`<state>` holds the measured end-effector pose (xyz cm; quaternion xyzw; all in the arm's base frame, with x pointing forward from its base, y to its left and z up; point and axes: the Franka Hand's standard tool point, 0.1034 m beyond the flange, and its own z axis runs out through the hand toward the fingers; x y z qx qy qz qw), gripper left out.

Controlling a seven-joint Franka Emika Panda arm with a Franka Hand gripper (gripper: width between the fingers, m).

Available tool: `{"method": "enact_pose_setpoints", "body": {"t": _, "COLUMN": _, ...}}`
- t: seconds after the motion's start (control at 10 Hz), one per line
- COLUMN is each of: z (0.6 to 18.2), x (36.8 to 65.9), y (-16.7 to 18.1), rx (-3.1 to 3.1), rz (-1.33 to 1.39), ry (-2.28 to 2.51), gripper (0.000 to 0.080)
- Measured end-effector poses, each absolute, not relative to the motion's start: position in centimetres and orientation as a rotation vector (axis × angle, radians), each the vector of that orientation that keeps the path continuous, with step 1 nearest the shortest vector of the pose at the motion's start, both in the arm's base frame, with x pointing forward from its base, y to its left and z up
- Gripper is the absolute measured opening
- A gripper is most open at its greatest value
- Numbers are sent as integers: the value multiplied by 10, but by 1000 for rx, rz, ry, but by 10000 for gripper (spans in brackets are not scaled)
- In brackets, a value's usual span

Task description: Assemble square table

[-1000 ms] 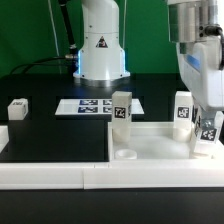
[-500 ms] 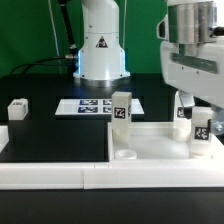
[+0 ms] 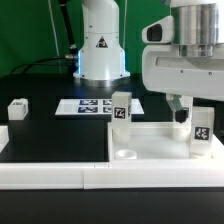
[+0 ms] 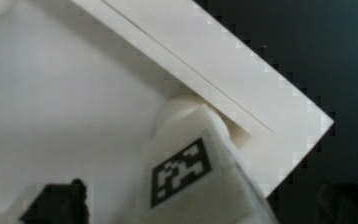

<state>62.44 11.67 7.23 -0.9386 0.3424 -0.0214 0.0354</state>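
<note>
The white square slab (image 3: 150, 141) lies at the exterior view's lower right. Three white tagged legs stand upright on it: one at the back left (image 3: 120, 108), one at the back right (image 3: 181, 114) partly hidden by my hand, and one at the front right (image 3: 202, 130). A round socket (image 3: 125, 154) shows at the front left corner. A fourth leg (image 3: 17, 108) lies on the black table at the far left. My gripper (image 3: 198, 106) is open just above the front right leg. In the wrist view the gripper (image 4: 211, 205) has its dark fingers (image 4: 60, 202) spread wide of that leg (image 4: 202, 165) on the slab (image 4: 69, 90).
The marker board (image 3: 92, 105) lies flat behind the slab, in front of the robot's base (image 3: 102, 50). The long white bar fence (image 3: 50, 174) runs along the front edge, against the slab.
My gripper has opened wider and turned in place. The front right leg, tilted a second ago, now stands upright on its own.
</note>
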Motion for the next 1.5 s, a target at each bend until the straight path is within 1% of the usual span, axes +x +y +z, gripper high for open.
{"method": "enact_pose_setpoints", "body": {"t": 0.1, "z": 76, "x": 629, "y": 117, "rx": -2991, "rz": -66, "ry": 811, "gripper": 649}}
{"method": "enact_pose_setpoints", "body": {"t": 0.2, "z": 74, "x": 629, "y": 116, "rx": -3000, "rz": -81, "ry": 763, "gripper": 649}}
{"method": "enact_pose_setpoints", "body": {"t": 0.3, "z": 74, "x": 629, "y": 117, "rx": -2971, "rz": -75, "ry": 856, "gripper": 524}}
{"method": "enact_pose_setpoints", "body": {"t": 0.4, "z": 74, "x": 629, "y": 117, "rx": -2975, "rz": -76, "ry": 848, "gripper": 385}}
{"method": "enact_pose_setpoints", "body": {"t": 0.5, "z": 74, "x": 629, "y": 117, "rx": -2972, "rz": -75, "ry": 855, "gripper": 385}}
{"method": "enact_pose_setpoints", "body": {"t": 0.6, "z": 74, "x": 628, "y": 117, "rx": -2925, "rz": -70, "ry": 989, "gripper": 288}}
{"method": "enact_pose_setpoints", "body": {"t": 0.7, "z": 74, "x": 628, "y": 117, "rx": -2900, "rz": -68, "ry": 1059, "gripper": 288}}
{"method": "enact_pose_setpoints", "body": {"t": 0.8, "z": 73, "x": 628, "y": 116, "rx": -2826, "rz": -58, "ry": 1226, "gripper": 289}}
{"method": "enact_pose_setpoints", "body": {"t": 1.0, "z": 73, "x": 629, "y": 112, "rx": -2346, "rz": 29, "ry": 1922, "gripper": 289}}
{"method": "enact_pose_setpoints", "body": {"t": 1.1, "z": 72, "x": 630, "y": 116, "rx": -2090, "rz": 53, "ry": 2156, "gripper": 289}}
{"method": "enact_pose_setpoints", "body": {"t": 1.2, "z": 71, "x": 631, "y": 127, "rx": -1763, "rz": 41, "ry": 2390, "gripper": 291}}
{"method": "enact_pose_setpoints", "body": {"t": 1.3, "z": 74, "x": 631, "y": 131, "rx": -1659, "rz": 28, "ry": 2485, "gripper": 291}}
{"method": "enact_pose_setpoints", "body": {"t": 1.5, "z": 73, "x": 629, "y": 130, "rx": -1695, "rz": 31, "ry": 2472, "gripper": 291}}
